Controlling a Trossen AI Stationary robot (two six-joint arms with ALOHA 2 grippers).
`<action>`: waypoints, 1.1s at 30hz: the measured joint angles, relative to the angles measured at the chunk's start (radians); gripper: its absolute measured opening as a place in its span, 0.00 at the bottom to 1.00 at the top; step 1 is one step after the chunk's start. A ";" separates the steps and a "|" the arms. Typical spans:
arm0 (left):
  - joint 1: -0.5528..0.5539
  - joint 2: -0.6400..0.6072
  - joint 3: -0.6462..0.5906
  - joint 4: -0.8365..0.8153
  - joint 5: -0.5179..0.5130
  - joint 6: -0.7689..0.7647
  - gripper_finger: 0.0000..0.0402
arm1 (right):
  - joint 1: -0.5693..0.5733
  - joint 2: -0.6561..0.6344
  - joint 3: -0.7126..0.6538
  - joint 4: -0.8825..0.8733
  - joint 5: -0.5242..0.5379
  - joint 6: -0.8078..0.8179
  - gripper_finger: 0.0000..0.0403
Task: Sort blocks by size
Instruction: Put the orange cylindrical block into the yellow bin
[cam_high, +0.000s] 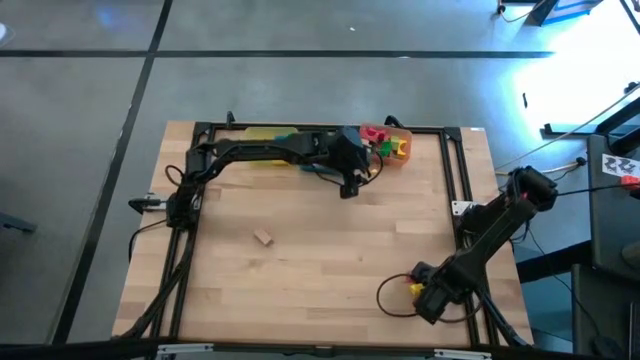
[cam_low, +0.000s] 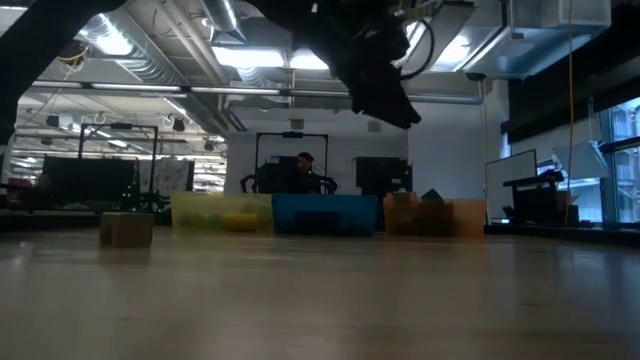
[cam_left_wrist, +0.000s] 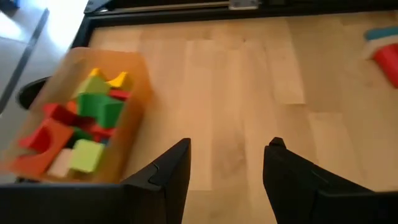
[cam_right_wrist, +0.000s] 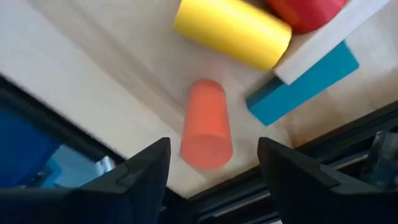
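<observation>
Counting blocks: one tan block alone mid-table; several in the far orange tray.
Left gripper: fingers apart, empty, beside that tray.
Right gripper: fingers apart over one orange cylinder, near right corner.

Three trays, yellow, teal and orange, in a row along the wooden table's far edge. Beyond the table, a seated person among monitors.

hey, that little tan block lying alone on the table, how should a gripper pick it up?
The tan block lies flat and alone on the bare wood table, with free space all round. Probably best to come straight down from above and close the fingers across its two shorter sides, near its middle; nothing crowds either flank.
</observation>
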 joint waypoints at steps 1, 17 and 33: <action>-0.008 0.000 0.000 0.001 0.000 -0.001 0.42 | 0.007 0.009 0.000 -0.002 0.006 -0.001 0.61; -0.093 -0.011 -0.001 -0.054 0.000 -0.002 0.42 | 0.011 0.055 0.000 0.008 0.020 -0.041 0.61; -0.111 -0.092 -0.002 -0.077 -0.004 0.005 0.42 | 0.043 0.055 0.000 0.034 0.040 -0.058 0.61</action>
